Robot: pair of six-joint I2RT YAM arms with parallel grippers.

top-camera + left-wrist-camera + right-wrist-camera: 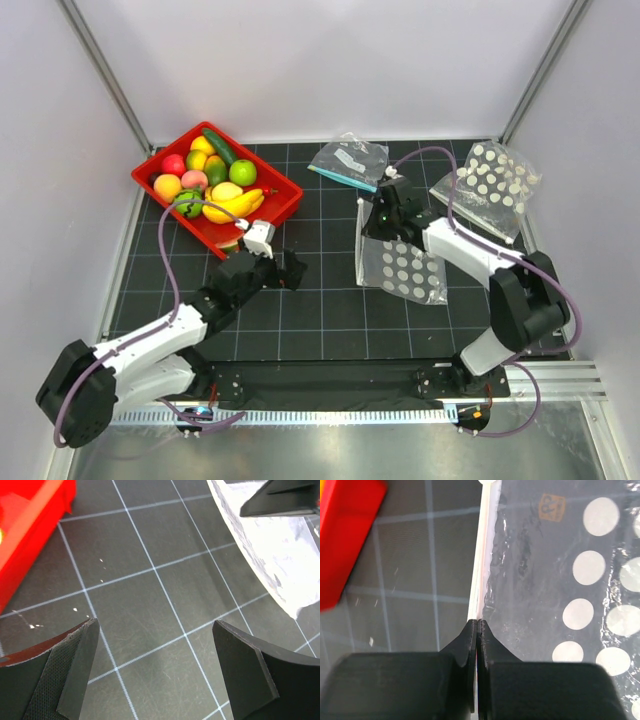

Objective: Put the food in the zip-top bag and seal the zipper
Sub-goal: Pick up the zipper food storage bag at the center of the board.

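Observation:
The food (226,190), glossy toy fruits and vegetables with yellow bananas (235,205) and a green round fruit (242,172), lies in a red tray (285,195) at the back left. The white-dotted zip-top bag (405,268) is held up off the mat at the centre right. My right gripper (385,208) is shut on its zipper (360,240), seen in the right wrist view as a pale strip (482,570) running out from the closed gripper (477,622) beside the dotted bag (560,580). My left gripper (288,270) is open and empty over bare mat (155,625), between tray and bag.
A second dotted bag (490,185) lies at the back right. A clear undotted bag with a teal strip (350,160) lies at the back centre. The tray's corner shows in the left wrist view (30,535) and the right wrist view (345,535). White walls enclose the gridded mat.

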